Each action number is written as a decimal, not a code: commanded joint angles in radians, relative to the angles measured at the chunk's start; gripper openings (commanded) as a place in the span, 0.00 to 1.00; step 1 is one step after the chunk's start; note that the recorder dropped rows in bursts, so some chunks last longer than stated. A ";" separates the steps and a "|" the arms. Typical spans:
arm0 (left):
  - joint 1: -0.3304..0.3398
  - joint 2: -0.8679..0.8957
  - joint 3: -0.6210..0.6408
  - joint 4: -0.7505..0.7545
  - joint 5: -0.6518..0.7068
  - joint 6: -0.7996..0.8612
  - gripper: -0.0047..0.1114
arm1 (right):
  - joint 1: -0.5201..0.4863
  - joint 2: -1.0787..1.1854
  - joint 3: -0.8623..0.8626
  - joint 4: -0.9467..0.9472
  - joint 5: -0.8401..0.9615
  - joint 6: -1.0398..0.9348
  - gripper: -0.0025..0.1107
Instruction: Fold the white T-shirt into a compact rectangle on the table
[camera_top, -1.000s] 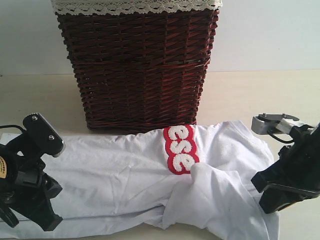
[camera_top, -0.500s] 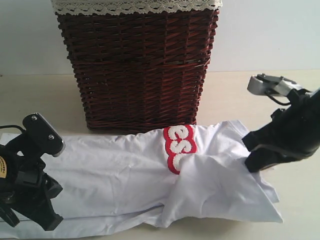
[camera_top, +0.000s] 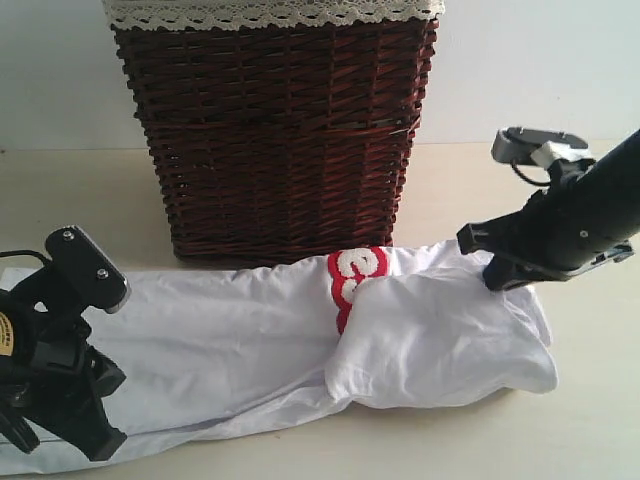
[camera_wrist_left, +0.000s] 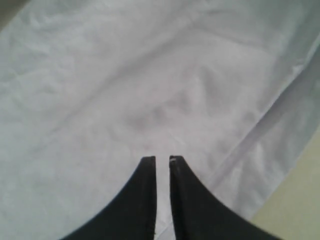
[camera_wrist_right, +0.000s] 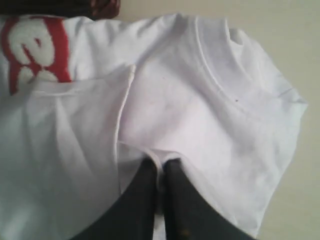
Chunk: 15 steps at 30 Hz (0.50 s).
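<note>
The white T-shirt (camera_top: 220, 340) lies stretched across the table (camera_top: 480, 180) in front of the basket. Its red-outlined letters (camera_top: 355, 275) are partly covered by a fold. My right gripper (camera_top: 492, 272) is shut on a pinched edge of the shirt and holds the shirt's right end lifted and doubled over towards the letters. In the right wrist view the gripper (camera_wrist_right: 161, 162) grips a cloth ridge, with the collar band (camera_wrist_right: 220, 85) and letters (camera_wrist_right: 35, 50) beyond. My left gripper (camera_top: 100, 442) rests low over the shirt's left end; its jaws (camera_wrist_left: 162, 159) stand nearly together over flat cloth (camera_wrist_left: 150, 90), holding nothing I can see.
A tall dark wicker basket (camera_top: 275, 140) with a lace-trimmed liner (camera_top: 270, 12) stands right behind the shirt's middle. Bare table shows to the right (camera_top: 590, 420) and behind on both sides of the basket.
My right gripper rose and swung back and to the left with the shirt's right end, folding it over so fewer letters show. The left arm stayed still.
</note>
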 joint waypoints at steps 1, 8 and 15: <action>-0.003 -0.002 0.003 -0.012 -0.011 -0.005 0.15 | -0.002 0.112 -0.007 -0.008 -0.025 0.008 0.09; -0.003 0.003 0.003 -0.031 -0.019 -0.005 0.15 | -0.002 0.134 -0.007 -0.005 -0.025 0.008 0.52; -0.108 -0.041 -0.033 -0.073 -0.028 -0.005 0.15 | -0.002 -0.004 -0.007 -0.001 0.059 -0.029 0.49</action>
